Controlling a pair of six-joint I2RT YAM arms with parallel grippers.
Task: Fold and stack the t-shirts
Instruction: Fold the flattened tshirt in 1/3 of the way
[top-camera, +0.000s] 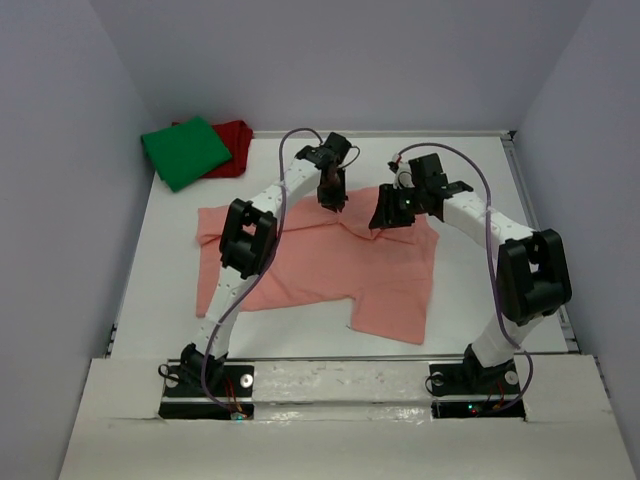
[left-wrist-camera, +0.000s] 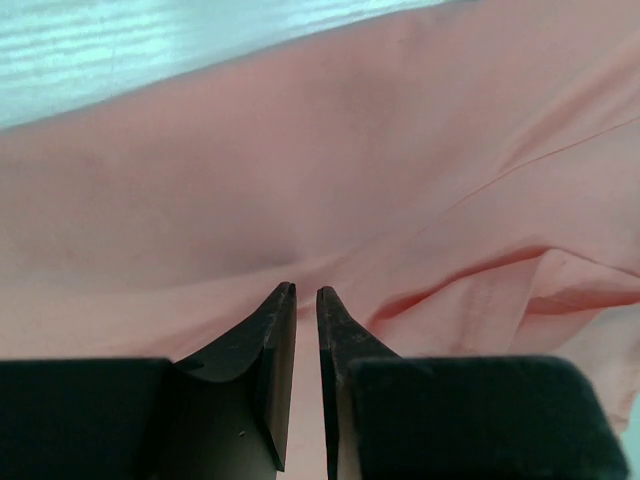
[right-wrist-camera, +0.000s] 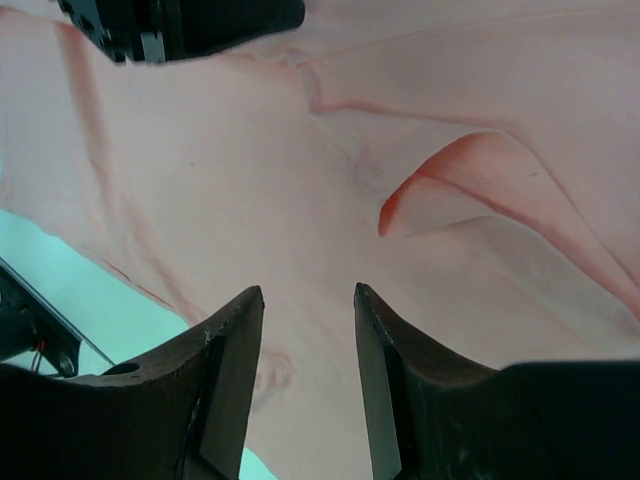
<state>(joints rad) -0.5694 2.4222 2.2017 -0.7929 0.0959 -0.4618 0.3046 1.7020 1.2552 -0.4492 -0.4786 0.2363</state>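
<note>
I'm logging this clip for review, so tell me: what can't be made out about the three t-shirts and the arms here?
- Dark red t-shirt: in the top view it lies mostly under the green t-shirt, so how it is folded is hidden.
- Salmon-pink t-shirt: in the top view the left gripper and right gripper cover its far edge. Both wrist views cut it off.
- Right wrist view: it is unclear whether the open jaws touch the cloth.

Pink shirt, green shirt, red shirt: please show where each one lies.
Pink shirt (top-camera: 320, 265), top view, middle of its body.
Green shirt (top-camera: 185, 150), top view, centre of its folded face.
Red shirt (top-camera: 237, 145), top view, part beside the green one.
</note>
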